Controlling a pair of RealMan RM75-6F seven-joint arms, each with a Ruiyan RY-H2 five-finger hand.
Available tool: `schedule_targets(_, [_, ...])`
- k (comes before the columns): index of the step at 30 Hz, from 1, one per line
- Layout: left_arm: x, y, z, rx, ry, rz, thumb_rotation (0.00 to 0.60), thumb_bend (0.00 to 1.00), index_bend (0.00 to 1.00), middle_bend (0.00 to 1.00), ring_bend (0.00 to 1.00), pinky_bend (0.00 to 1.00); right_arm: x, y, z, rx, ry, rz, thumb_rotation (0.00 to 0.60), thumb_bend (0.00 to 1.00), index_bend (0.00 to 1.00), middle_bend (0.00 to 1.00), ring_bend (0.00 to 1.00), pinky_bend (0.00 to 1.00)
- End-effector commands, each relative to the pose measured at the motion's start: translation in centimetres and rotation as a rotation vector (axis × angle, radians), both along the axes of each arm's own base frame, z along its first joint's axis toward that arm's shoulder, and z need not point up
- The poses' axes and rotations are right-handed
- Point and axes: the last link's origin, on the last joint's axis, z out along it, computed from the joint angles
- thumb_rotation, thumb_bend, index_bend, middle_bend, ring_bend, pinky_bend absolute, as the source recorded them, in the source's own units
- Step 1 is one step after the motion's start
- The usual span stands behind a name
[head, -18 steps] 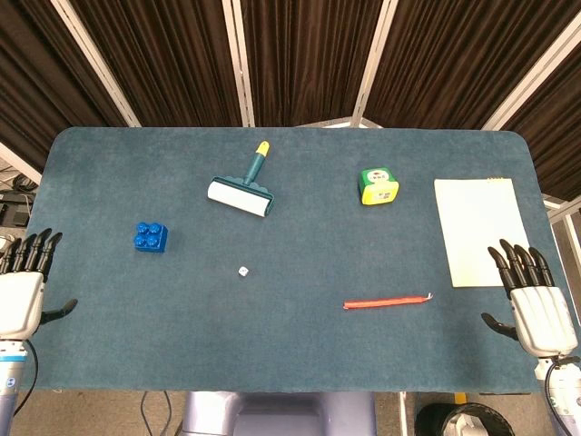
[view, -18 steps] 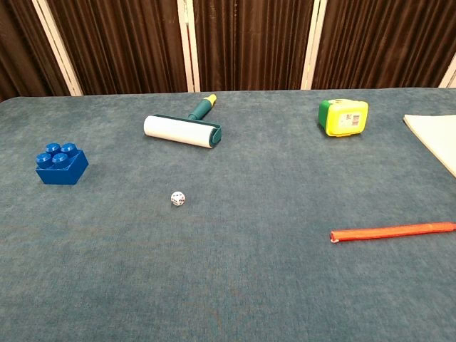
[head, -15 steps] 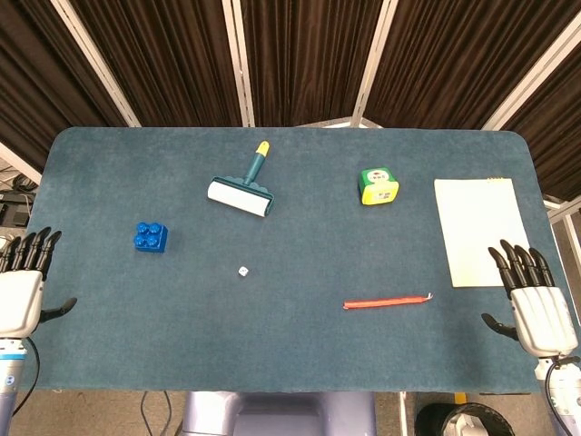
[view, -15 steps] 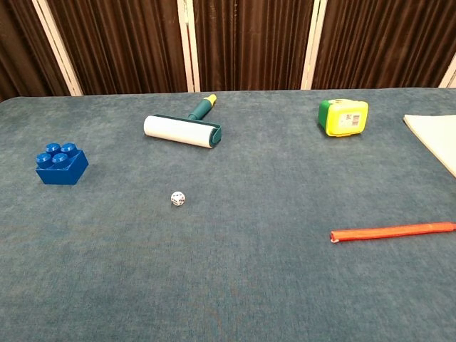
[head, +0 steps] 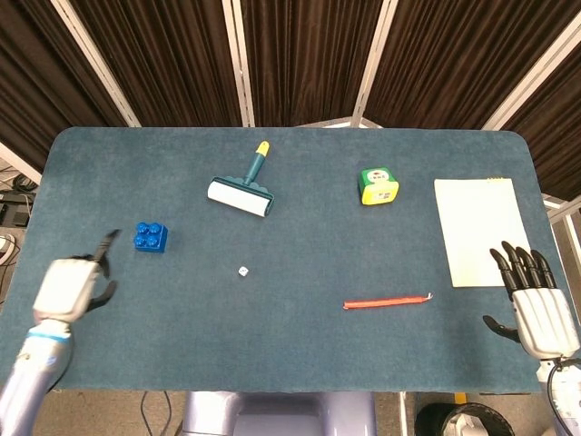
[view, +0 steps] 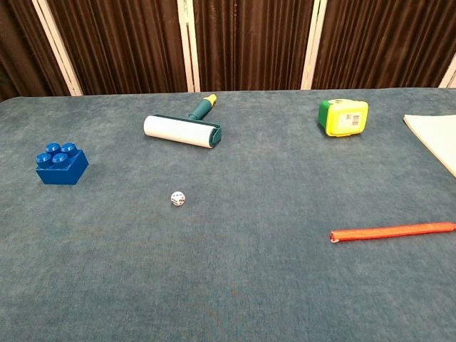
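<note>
Your left robot hand (head: 73, 283) hovers empty over the table (head: 300, 345), fingers apart, near the blue building block (head: 151, 237). Your right robot hand (head: 537, 304) hovers spread above the table's edge, just below the notepad (head: 477, 230)

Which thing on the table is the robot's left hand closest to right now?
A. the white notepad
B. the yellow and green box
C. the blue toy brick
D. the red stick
C. In the head view the left hand sits at the table's left side just short of the blue toy brick, not touching it; the other three things lie far off toward the right.
</note>
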Motion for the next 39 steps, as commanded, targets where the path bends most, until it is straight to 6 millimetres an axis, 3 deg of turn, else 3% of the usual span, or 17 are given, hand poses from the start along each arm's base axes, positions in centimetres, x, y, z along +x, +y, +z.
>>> schedule_targets(1, [5.1, 3.3, -6.2, -0.232, -0.002, -0.078, 0.6, 0.77, 0.02, 0.97, 0.96, 1.0, -0.2, -0.2, 0.1, -0.004, -0.002, -0.009, 0.6, 0.0, 0.0, 0.0, 0.0, 0.0])
schedule_targets(6, [7.7, 4.4, -10.0, -0.349, 0.035, -0.085, 0.6, 0.77, 0.02, 0.97, 0.96, 1.0, -0.6, -0.4, 0.3, -0.012, 0.003, -0.025, 0.6, 0.0, 0.0, 0.0, 0.0, 0.0])
schedule_targets(13, [9.0, 4.8, -13.3, -0.428, 0.072, -0.067, 0.6, 0.77, 0.04, 0.97, 0.96, 1.0, -0.9, -0.5, 0.0, -0.002, 0.011, -0.048, 0.6, 0.0, 0.0, 0.0, 0.0, 0.0])
schedule_targets(23, [8.9, 4.1, -15.2, -0.476, 0.086, -0.021, 0.6, 0.77, 0.06, 0.97, 0.95, 1.0, -0.9, -0.8, -0.2, 0.007, 0.019, -0.055, 0.6, 0.0, 0.0, 0.0, 0.0, 0.0])
schedule_targets(39, [8.0, 4.0, -15.7, -0.474, 0.087, -0.009, 0.6, 0.77, 0.15, 0.97, 0.95, 1.0, -1.0, -1.0, -0.5, 0.016, 0.024, -0.062, 0.6, 0.0, 0.0, 0.0, 0.0, 0.0])
